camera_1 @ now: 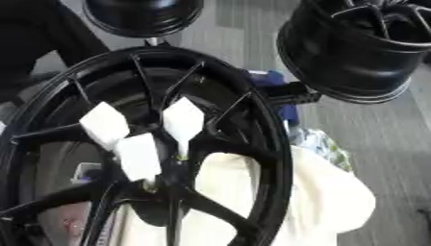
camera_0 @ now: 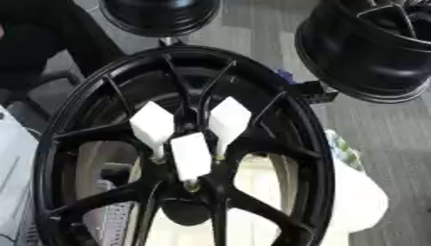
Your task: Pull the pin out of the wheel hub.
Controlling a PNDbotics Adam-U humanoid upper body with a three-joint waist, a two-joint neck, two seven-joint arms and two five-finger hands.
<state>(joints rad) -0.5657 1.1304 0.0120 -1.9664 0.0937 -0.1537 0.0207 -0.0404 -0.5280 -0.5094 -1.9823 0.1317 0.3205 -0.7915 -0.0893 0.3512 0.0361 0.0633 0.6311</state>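
1. Here the wheel hub [camera_0: 189,185] sits low in the middle of a large black spoked wheel [camera_0: 313,144] that fills the left eye view and faces the camera.
2. Three white tagged pins cluster just above the hub: a left pin [camera_0: 152,126], a middle pin [camera_0: 191,156] and a right pin [camera_0: 228,120].
3. Each pin's long axis runs roughly up and down the picture, the white tag on top and a thin shank pointing down into the hub face; the outer two lean outward from the centre.
4. Neither the left hand nor the right hand shows in either view, so whether their fingers are wide, narrow or holding anything is unknown, and neither arm can be judged nearer.
5. Judging from the axes, the pull would likely run back along a shank, up and away from the hub, with the tag as the part to pinch.
6. Two more black rims lie beyond: a far rim [camera_0: 160,14] at the top and a right rim [camera_0: 370,53], well apart from the pins.
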